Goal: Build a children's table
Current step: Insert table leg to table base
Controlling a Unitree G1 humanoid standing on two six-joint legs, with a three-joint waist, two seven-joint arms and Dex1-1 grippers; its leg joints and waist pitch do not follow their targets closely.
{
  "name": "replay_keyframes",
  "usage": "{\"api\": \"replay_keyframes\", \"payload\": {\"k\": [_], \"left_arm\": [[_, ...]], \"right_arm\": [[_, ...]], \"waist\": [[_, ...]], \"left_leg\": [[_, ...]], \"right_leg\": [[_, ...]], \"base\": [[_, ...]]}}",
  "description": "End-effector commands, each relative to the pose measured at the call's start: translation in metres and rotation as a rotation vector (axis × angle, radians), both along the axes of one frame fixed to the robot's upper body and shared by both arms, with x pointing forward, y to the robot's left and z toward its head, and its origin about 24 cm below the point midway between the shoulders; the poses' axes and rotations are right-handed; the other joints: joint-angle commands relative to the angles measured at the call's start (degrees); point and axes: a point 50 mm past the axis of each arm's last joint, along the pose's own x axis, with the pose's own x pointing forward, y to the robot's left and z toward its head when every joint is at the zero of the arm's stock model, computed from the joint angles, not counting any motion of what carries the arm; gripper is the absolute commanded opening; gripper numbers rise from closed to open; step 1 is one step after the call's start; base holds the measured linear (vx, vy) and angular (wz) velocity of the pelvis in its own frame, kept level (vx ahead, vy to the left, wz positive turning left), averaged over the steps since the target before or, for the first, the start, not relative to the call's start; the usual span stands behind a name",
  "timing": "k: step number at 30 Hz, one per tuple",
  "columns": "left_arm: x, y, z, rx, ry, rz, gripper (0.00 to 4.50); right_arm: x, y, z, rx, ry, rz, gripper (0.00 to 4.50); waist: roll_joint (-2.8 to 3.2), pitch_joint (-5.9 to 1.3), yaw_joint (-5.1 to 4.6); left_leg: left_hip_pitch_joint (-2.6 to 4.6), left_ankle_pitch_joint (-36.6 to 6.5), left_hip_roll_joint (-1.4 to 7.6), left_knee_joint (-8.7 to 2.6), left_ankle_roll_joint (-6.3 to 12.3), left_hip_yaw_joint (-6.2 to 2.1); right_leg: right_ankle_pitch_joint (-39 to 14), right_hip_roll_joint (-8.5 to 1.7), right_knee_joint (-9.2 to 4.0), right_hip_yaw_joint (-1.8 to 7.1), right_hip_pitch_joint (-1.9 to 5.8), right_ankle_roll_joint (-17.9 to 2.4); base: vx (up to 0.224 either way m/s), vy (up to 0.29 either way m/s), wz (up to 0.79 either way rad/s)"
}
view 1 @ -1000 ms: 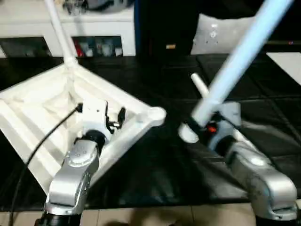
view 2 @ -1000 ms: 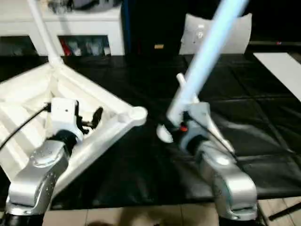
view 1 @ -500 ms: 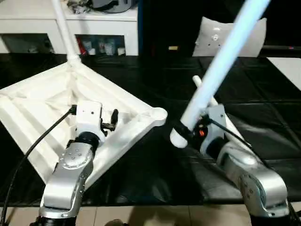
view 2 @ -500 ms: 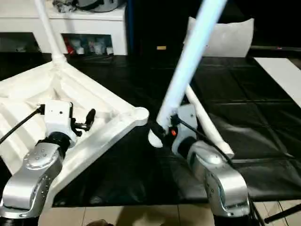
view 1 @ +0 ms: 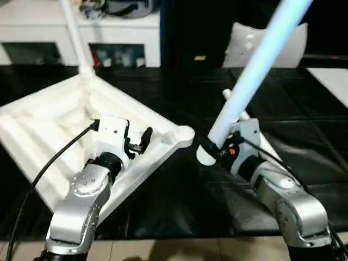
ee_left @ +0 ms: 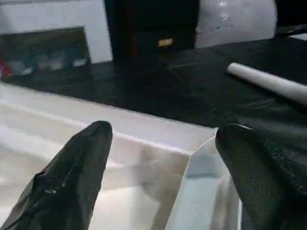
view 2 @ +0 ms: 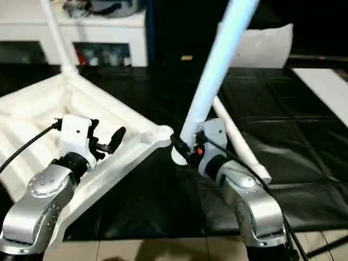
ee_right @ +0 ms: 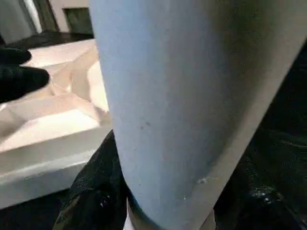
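The children's table top (view 1: 49, 128) lies upside down on the black mat, ribs up, its near round corner socket (view 1: 184, 134) pointing right. One leg (view 1: 76, 35) stands upright in the far corner. My left gripper (view 1: 138, 142) hovers open over the top's near rim (ee_left: 158, 136), just short of that socket, with nothing between its fingers (ee_left: 72, 172). My right gripper (view 1: 217, 149) is shut on a second leg (view 1: 255, 70) near its flared lower end (view 1: 205, 156), which hangs just right of the socket while the leg slants up to the right. A third leg (view 2: 239, 138) lies on the mat behind the right gripper.
A white shelf unit (view 1: 114, 24) runs along the back left. A white cushion (view 1: 269, 41) leans at the back right, and a white panel (view 1: 333, 76) lies at the right edge. A black cable (view 1: 46, 171) trails from my left wrist over the table top.
My right gripper has carried the held leg leftward, bringing its lower end closer to the corner socket. The left gripper has shifted slightly toward that corner. The camera has moved too.
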Motion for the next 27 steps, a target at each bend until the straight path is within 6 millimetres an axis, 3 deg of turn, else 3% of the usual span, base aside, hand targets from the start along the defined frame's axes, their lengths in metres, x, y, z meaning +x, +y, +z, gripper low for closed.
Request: {"api": "replay_keyframes", "payload": {"k": [1,2,3,4,5,6,7,8,9,10,11,12,13,14,15,16,17,19,20,21,22,23,24,25,26,27], "left_arm": [[0.001,-0.002,-0.001,-0.008,0.001,-0.017,3.95],[0.001,-0.002,-0.001,-0.007,0.002,-0.017,3.95],[0.001,-0.003,-0.001,-0.006,0.003,-0.017,3.95],[0.001,-0.003,-0.001,-0.005,0.004,-0.018,3.95],[0.0,-0.003,-0.002,0.0,0.005,-0.022,3.95],[0.0,-0.003,-0.002,0.001,0.005,-0.023,3.95],[-0.001,-0.003,-0.002,0.003,0.006,-0.021,3.95],[-0.002,-0.002,-0.002,0.004,0.006,-0.021,3.95],[-0.003,-0.002,-0.003,0.004,0.007,-0.02,3.95],[-0.004,-0.001,-0.003,0.007,0.008,-0.015,3.95],[-0.004,0.0,-0.003,0.005,0.007,-0.012,3.95],[-0.004,0.0,-0.003,0.0,0.003,-0.012,3.95],[-0.005,-0.001,-0.003,-0.008,-0.001,-0.013,3.95],[-0.005,0.0,-0.005,0.001,0.008,-0.011,3.95],[-0.005,0.0,-0.006,0.006,0.016,-0.009,3.95],[-0.006,0.0,-0.007,0.011,0.022,-0.008,3.95],[-0.006,-0.001,-0.007,0.007,0.02,-0.012,3.95],[-0.006,-0.001,-0.007,-0.011,0.017,-0.002,3.95],[-0.006,0.0,-0.007,-0.006,0.01,-0.001,3.95],[-0.007,0.0,-0.007,0.005,0.004,-0.005,3.95],[-0.007,0.0,-0.006,0.029,0.0,-0.006,3.95],[-0.007,0.0,-0.006,0.045,-0.003,-0.006,3.95],[-0.008,0.001,-0.009,0.046,0.031,0.008,3.95],[-0.008,0.001,-0.009,0.046,0.031,0.008,3.95],[-0.007,0.003,-0.014,0.032,0.073,0.04,3.95],[-0.006,0.005,-0.013,0.028,0.07,0.054,3.95]], "right_arm": [[0.001,-0.002,0.006,-0.009,-0.033,-0.005,1.9],[0.001,-0.003,0.006,-0.013,-0.034,-0.005,1.9],[0.001,-0.003,0.006,-0.016,-0.035,-0.004,1.9],[0.001,-0.004,0.006,-0.018,-0.035,-0.004,1.9],[0.002,-0.004,0.006,-0.017,-0.036,-0.003,1.9],[0.002,-0.004,0.005,-0.017,-0.036,-0.003,1.9],[0.003,-0.004,0.005,-0.033,-0.042,0.001,1.9],[0.002,-0.003,0.005,-0.047,-0.04,0.014,1.9],[0.002,-0.002,0.004,-0.069,-0.048,0.031,1.9],[0.002,-0.001,0.004,-0.075,-0.05,0.035,1.9],[0.002,-0.001,0.004,-0.07,-0.047,0.032,1.9],[0.003,-0.002,0.003,-0.059,-0.041,0.027,1.9],[0.003,-0.002,0.003,-0.046,-0.032,0.021,1.9],[0.003,-0.002,0.004,-0.053,-0.042,0.028,1.9],[0.003,-0.002,0.004,-0.061,-0.048,0.035,1.9],[0.003,-0.001,0.004,-0.07,-0.055,0.041,1.9],[0.003,0.0,0.004,-0.068,-0.061,0.049,1.9],[0.002,0.0,0.004,-0.067,-0.06,0.052,1.9],[0.002,0.001,0.004,-0.09,-0.062,0.056,1.9],[0.002,0.001,0.003,-0.103,-0.064,0.059,1.9],[0.001,0.002,0.002,-0.104,-0.051,0.061,1.9],[0.001,0.002,0.002,-0.104,-0.04,0.062,1.9],[0.001,0.004,0.001,-0.112,-0.042,0.069,1.9],[0.001,0.004,0.001,-0.112,-0.042,0.069,1.9],[0.002,0.004,0.002,-0.105,-0.049,0.064,1.9],[0.003,0.003,0.002,-0.091,-0.048,0.054,1.9]], "waist": [[1.28,-2.05,-1.12],[0.56,-1.85,-1.62],[-1.14,-2.13,-1.57],[-2.75,-2.01,-0.25],[-3.54,-2.89,0.87],[-2.9,-3.46,1.49],[-3.6,-3.63,1.36],[-2.25,-3.95,1.57],[-2.11,-4.11,1.46],[-0.06,-4.21,1.31],[1.19,-4.94,0.02],[1.38,-5.73,-1.08],[0.68,-6.1,-2.15],[-0.31,-6.17,-2.09],[-0.94,-6.35,-1.92],[-3.02,-6.25,-0.74],[-3.55,-6.43,0.3],[-3.45,-6.56,0.6],[-3.1,-5.9,0.5],[-2.46,-5.38,0.28],[-2.25,-5.15,0.28],[-1.23,-4.52,-0.26],[-1.82,-3.89,-0.18],[0.07,-3.35,-0.59],[0.56,-3.08,-2.22],[0.27,-3.48,-2.79]], "left_leg": [[1.8,-50.18,8.89,-11.01,-3.27,-5.34],[2.11,-50.15,8.63,-10.95,-2.97,-5.39],[2.34,-44.32,4.77,-7.34,-2.44,-3.26],[0.68,-23.6,-0.15,1.35,1.21,-0.35],[-4.33,-7.31,-0.35,5.45,3.98,-1.5],[-5.98,-4.69,-0.27,5.31,4.16,-2.2],[-7.35,-1.74,-0.55,3.81,5.16,-2.56],[-6.33,2.13,-0.52,1.28,6.26,-2.0],[-5.92,3.91,0.01,0.09,6.92,-1.78],[-5.0,4.76,2.42,-2.13,7.55,-3.04],[-0.78,2.0,6.58,-4.03,10.82,-6.55],[3.08,4.18,9.06,-4.11,14.64,-9.0],[5.05,11.66,11.33,-3.56,21.65,-11.14],[4.66,27.19,10.6,-1.34,25.65,-10.76],[3.81,35.85,8.61,0.37,25.11,-9.79],[-1.85,34.44,1.88,2.13,19.26,-5.2],[-5.93,25.95,-1.25,1.41,13.79,-3.3],[-5.87,18.77,-0.7,0.31,8.3,-3.06],[-4.54,9.42,0.09,-1.0,2.94,-3.03],[-3.93,4.3,1.02,-2.02,1.15,-3.32],[-3.42,1.78,1.84,-2.52,0.25,-3.54],[-2.25,-4.27,4.08,-3.83,-2.28,-4.62],[-5.15,-7.11,2.48,-5.28,0.21,-7.03],[-5.03,-14.48,2.88,-7.22,0.64,-8.53],[-2.92,-28.77,5.48,-9.22,3.22,-14.68],[-2.78,-27.85,3.91,-9.1,5.25,-16.36]], "right_leg": [[-17.54,-4.93,2.98,3.59,0.76,-0.21],[-14.85,-5.2,3.1,4.47,-0.06,-0.63],[-23.82,-7.05,-2.48,6.45,-1.12,-1.61],[-50.56,-11.3,-8.53,9.02,-0.29,1.35],[-55.55,-13.64,-7.97,11.4,3.04,3.06],[-50.97,-13.54,-6.99,11.94,4.33,2.08],[-40.4,-10.25,-5.71,10.33,4.38,-0.36],[-31.02,-7.38,-5.44,7.86,3.69,-3.23],[-27.46,-6.48,-5.48,6.67,3.56,-4.03],[-18.83,-4.95,-4.2,5.01,2.99,-3.76],[-11.39,-3.31,-0.26,4.01,0.43,-2.64],[-7.54,-3.36,2.9,3.92,-2.94,-3.05],[-3.51,-4.81,5.9,5.63,-6.38,-2.45],[3.7,-6.87,5.8,8.24,-8.36,-1.32],[9.6,-7.72,4.54,9.45,-8.47,-0.69],[23.78,-8.4,2.42,11.08,-4.15,-1.86],[42.26,-7.34,3.69,11.73,-0.38,-1.88],[50.9,-6.56,4.16,10.74,0.23,-1.46],[42.95,-5.48,2.91,9.65,0.01,-2.23],[29.67,-5.38,1.91,9.19,-0.15,-4.02],[22.33,-5.12,1.42,8.87,-0.5,-5.33],[9.84,-4.02,1.1,7.89,-1.28,-8.25],[6.34,-4.23,1.44,5.27,0.59,-9.39],[-0.85,-2.86,2.02,3.82,0.54,-8.71],[-10.35,-2.19,4.09,3.43,-0.8,-11.12],[-11.52,-2.16,4.47,4.29,-1.07,-12.13]], "base": [[0.0,0.0,0.0],[0.0,0.0,0.0],[0.069,-0.061,-0.02],[0.069,-0.061,-0.02],[0.141,-0.049,-0.13],[0.149,-0.028,-0.15],[0.149,-0.028,-0.15],[0.097,-0.021,-0.02],[0.127,0.018,-0.02],[0.127,0.018,-0.02],[0.196,0.048,-0.07],[0.116,0.024,-0.02],[0.201,0.039,0.01],[0.142,0.027,0.12],[0.139,0.059,0.16],[0.054,0.044,0.13],[0.051,0.01,0.08],[0.056,-0.047,0.03],[0.0,0.0,0.0],[0.0,0.0,0.0],[0.0,0.0,0.0],[-0.069,-0.008,-0.01],[-0.121,-0.016,0.24],[-0.121,-0.016,0.24],[-0.087,-0.044,0.53],[-0.038,-0.084,0.59]]}}
